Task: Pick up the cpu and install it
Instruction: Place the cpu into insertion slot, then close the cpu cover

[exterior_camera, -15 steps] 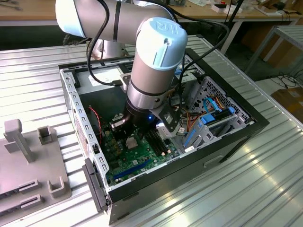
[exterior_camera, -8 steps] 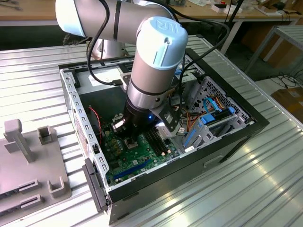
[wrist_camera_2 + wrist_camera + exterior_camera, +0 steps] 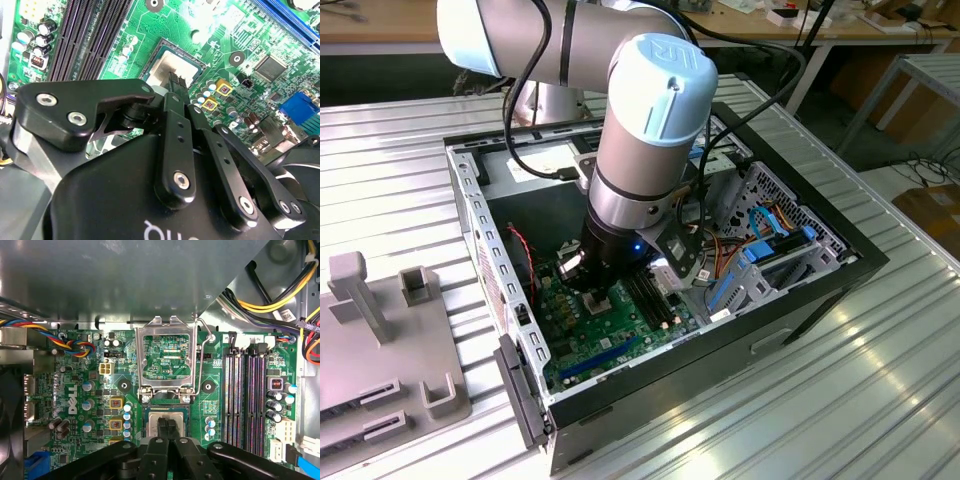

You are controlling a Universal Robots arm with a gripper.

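Ribbed metal counter (image 3: 820, 420) carries the open computer case (image 3: 740, 345); my arm reaches down into it over the green motherboard (image 3: 605, 335). In the first wrist view the cpu (image 3: 151, 421) lies flat in its socket, just beside the hinge of the raised load frame (image 3: 139, 357); the jaws are clenched together, grasping nothing, with their fingertips (image 3: 163, 427) over the chip's metal face; whether they touch it I cannot tell. I judge the placing done and the seating in hand, with the frame not yet closed. The next move, to my mind, calls for a straight, gentle motion; any sideways drag could shift the chip in the socket.
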